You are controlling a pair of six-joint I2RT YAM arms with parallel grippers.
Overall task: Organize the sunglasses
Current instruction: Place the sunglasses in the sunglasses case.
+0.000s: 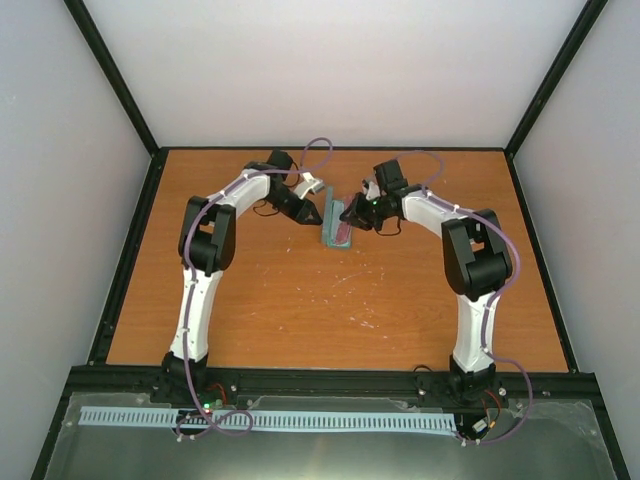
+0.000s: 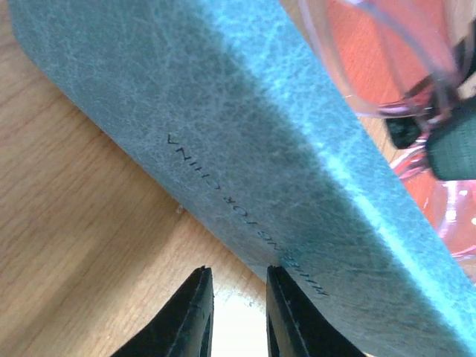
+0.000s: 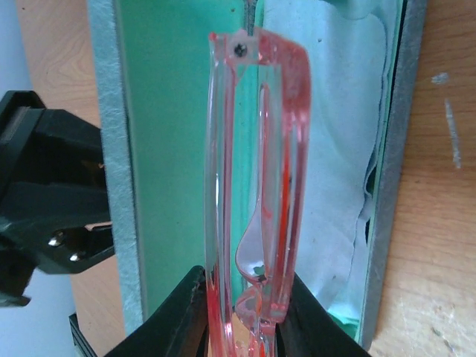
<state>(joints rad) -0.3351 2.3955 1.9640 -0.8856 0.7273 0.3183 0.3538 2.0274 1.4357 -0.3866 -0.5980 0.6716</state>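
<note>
The grey-blue case point(image 1: 334, 232) lies open at the middle back of the table, its green lining point(image 3: 171, 111) facing up. My right gripper point(image 3: 242, 312) is shut on the folded red-pink sunglasses point(image 3: 256, 149) and holds them lengthwise just over the open case. The sunglasses also show in the left wrist view point(image 2: 387, 74), beyond the case's outer wall point(image 2: 245, 134). My left gripper point(image 2: 238, 312) is at the case's left side, its jaws a little apart with nothing between them, one fingertip point(image 2: 286, 297) against the case's wall. In the top view the left gripper point(image 1: 308, 212) and the right gripper point(image 1: 352, 214) flank the case.
A light blue cloth point(image 3: 335, 149) lies crumpled inside the case's right half. The wooden table point(image 1: 330, 300) is scuffed with white marks. A black frame rail point(image 1: 330, 375) runs along the near edge, and white walls close in the sides and back.
</note>
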